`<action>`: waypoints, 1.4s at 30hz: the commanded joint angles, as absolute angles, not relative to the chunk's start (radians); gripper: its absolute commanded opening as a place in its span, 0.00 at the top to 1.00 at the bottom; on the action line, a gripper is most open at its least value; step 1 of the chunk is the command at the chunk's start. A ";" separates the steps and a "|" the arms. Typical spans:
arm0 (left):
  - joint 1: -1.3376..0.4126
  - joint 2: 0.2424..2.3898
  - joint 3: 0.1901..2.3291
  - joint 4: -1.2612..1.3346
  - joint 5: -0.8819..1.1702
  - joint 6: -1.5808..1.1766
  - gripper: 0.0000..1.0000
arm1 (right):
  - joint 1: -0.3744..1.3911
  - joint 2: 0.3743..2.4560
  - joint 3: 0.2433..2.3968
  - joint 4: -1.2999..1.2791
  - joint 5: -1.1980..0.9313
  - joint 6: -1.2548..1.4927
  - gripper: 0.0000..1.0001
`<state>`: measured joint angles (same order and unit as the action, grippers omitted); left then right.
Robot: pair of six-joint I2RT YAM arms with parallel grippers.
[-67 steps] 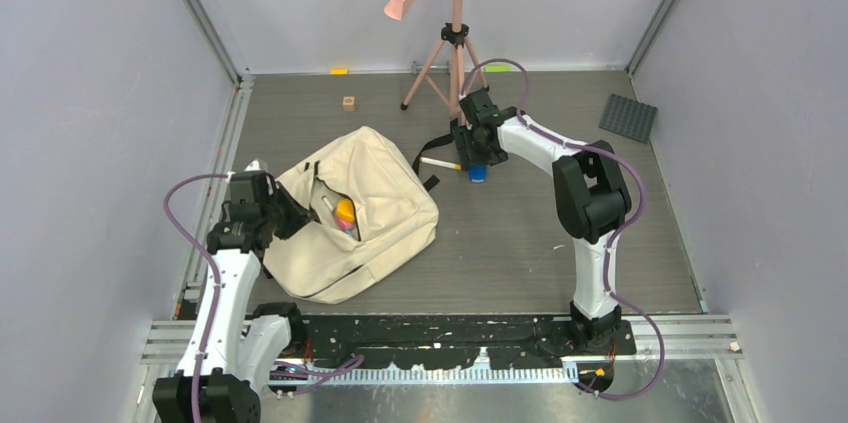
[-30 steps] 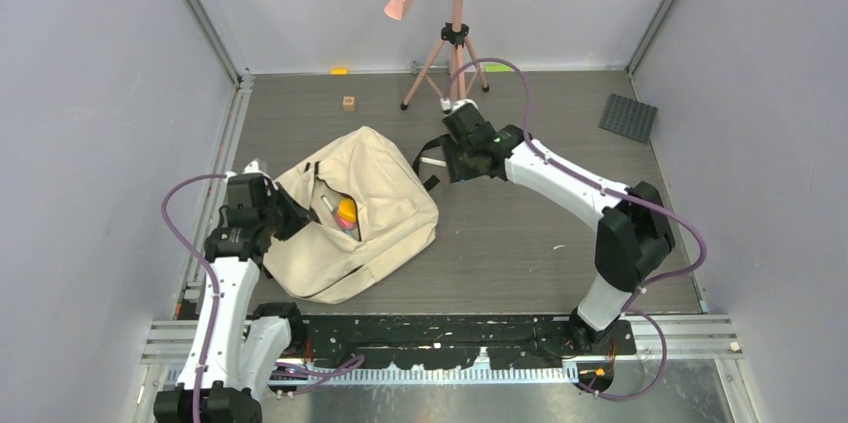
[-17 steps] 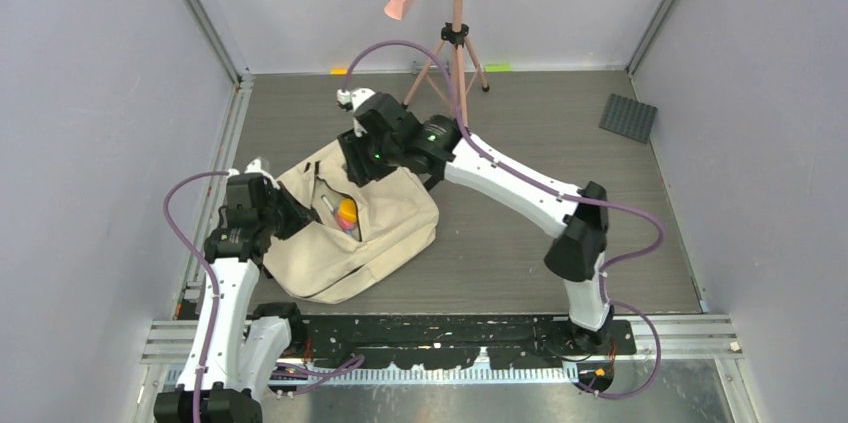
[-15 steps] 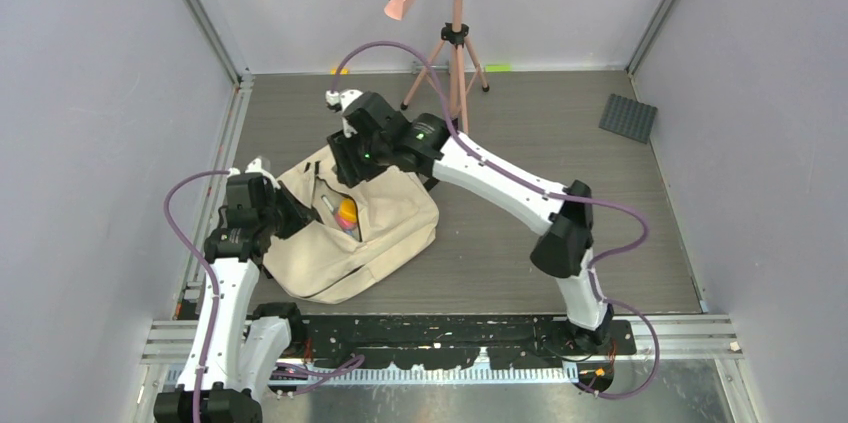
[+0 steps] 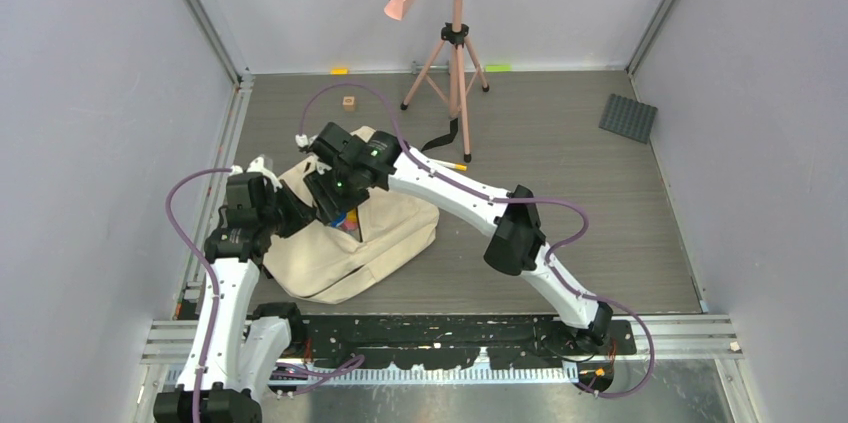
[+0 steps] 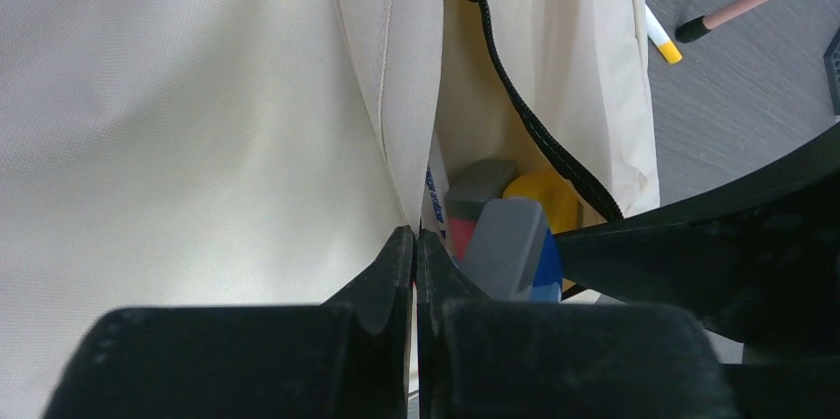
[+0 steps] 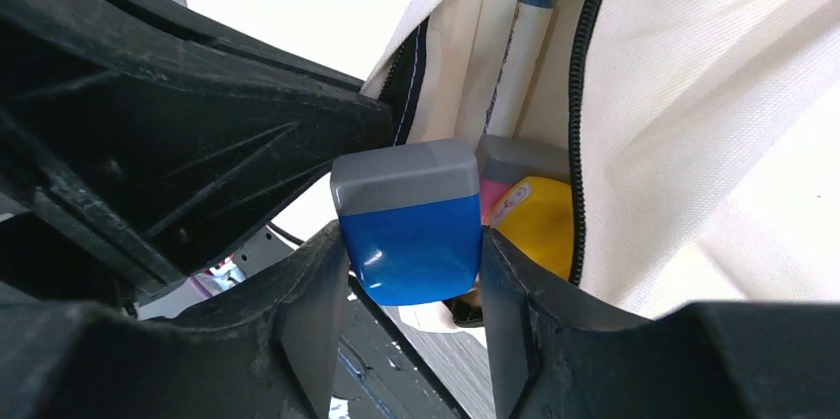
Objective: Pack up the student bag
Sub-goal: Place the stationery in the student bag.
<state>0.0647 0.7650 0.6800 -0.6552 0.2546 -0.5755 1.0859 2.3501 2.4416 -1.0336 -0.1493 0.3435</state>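
Top external view: the student bag (image 5: 340, 263) lies on the table (image 5: 560, 203), left of centre in the frame, its zip mouth gaping upward. The left tool (image 5: 292, 213) sits at the bag's left edge. In the left wrist view we see its jaws pinched closed on a fold of cream fabric beside the zip.

The right tool (image 5: 338, 205) hangs over the mouth. The right wrist view shows it gripping a blue block (image 7: 406, 221) with a grey top, just above a yellow item (image 7: 540, 226) and a blue-capped marker (image 7: 520, 52) inside the bag.

Writing: small blue print on the white barrel of the marker inside the bag, too small for us to read.

Only the top view shows the wooden cube (image 5: 349, 102) and the whole dark studded plate (image 5: 628, 117) at upper right. The left wrist view catches a yellow-capped marker (image 6: 662, 38) at its upper right.
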 commanded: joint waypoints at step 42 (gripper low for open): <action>0.058 0.757 0.720 -0.640 0.192 -0.556 1.00 | 1.083 2.125 2.434 -0.945 0.229 0.162 0.17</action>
<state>0.0582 0.7647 0.6800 -0.6563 0.2325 -0.5678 1.0863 2.3169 2.4706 -1.0103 0.1036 0.2409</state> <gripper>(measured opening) 0.010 0.817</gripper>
